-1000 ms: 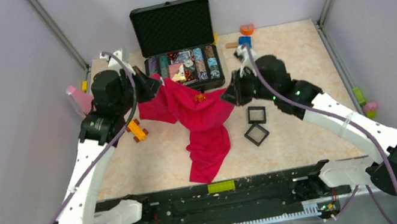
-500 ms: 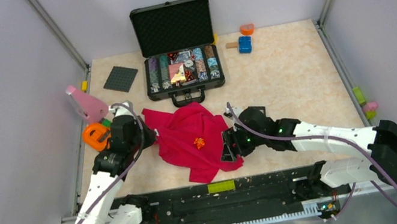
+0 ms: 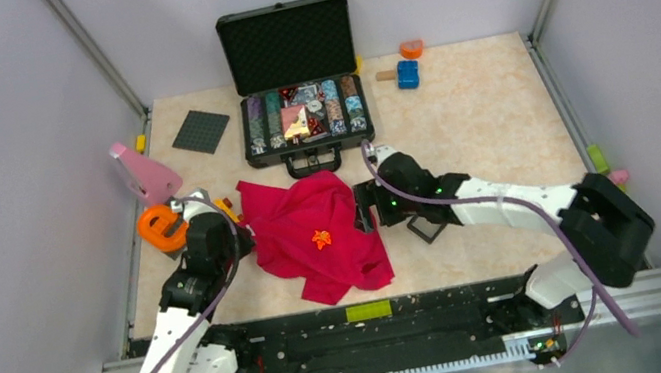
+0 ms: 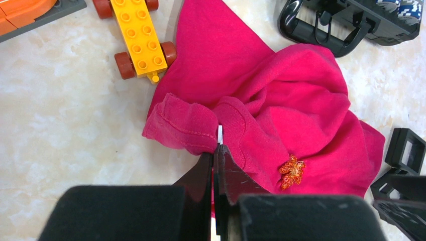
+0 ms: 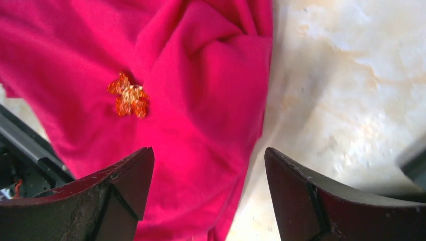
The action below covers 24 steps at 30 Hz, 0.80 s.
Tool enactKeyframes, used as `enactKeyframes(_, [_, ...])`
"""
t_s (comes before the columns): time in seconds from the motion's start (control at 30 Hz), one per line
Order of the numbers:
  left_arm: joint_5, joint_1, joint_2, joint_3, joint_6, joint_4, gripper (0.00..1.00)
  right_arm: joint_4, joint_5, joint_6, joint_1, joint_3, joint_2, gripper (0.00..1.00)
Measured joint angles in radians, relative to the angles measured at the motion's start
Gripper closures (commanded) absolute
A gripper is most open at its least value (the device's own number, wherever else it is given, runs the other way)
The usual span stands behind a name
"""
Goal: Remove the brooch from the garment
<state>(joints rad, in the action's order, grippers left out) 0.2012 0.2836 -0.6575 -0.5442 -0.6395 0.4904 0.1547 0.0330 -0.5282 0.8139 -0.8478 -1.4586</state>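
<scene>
The left end effector point(image 4: 216, 153) is seen with its fingers pressed together, and a folded hem of the crimson fabric garment point(image 4: 281, 100) is pinched at their tips, toward the left edge of the pale marbled bench point(image 3: 486, 110). The right end effector point(image 5: 208, 165) is held wide apart over the right side of the garment, with nothing gripped between its fingers. The small orange-red, spiky flower-shaped brooch with a golden glint point(image 3: 322, 239) is found on the garment, about its middle, between the two end effectors, and is touched by neither. The garment is spread in crumpled folds on the left half of the bench, nearer the near edge than the far one. A yellow studded brick car with brown wheels point(image 4: 140, 42) is seen just beside the garment's far-left margin. A pair of black square frames point(image 3: 430, 228) is placed just to the right of the cloth, partly hidden by the right arm. An orange ring-shaped toy point(image 3: 159, 227) is set at the left edge. An open black hard case point(image 3: 294, 81) is stood at the middle of the far edge, its handle near the garment. A dark grey studded plate point(image 3: 201, 131) is laid toward the far-left corner.
</scene>
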Motion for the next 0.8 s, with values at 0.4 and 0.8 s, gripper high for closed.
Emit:
enactKeyframes(0.4, [-0.013, 0.000, -0.047, -0.010, 0.002, -0.031, 1.00, -0.083, 0.043, 0.060, -0.009, -0.158, -0.254, 1.00])
enactKeyframes(0.8, [-0.263, -0.001, -0.492, -0.728, 0.060, 0.014, 1.00, 0.190, -0.014, 0.129, -0.179, -0.573, -0.206, 1.00])
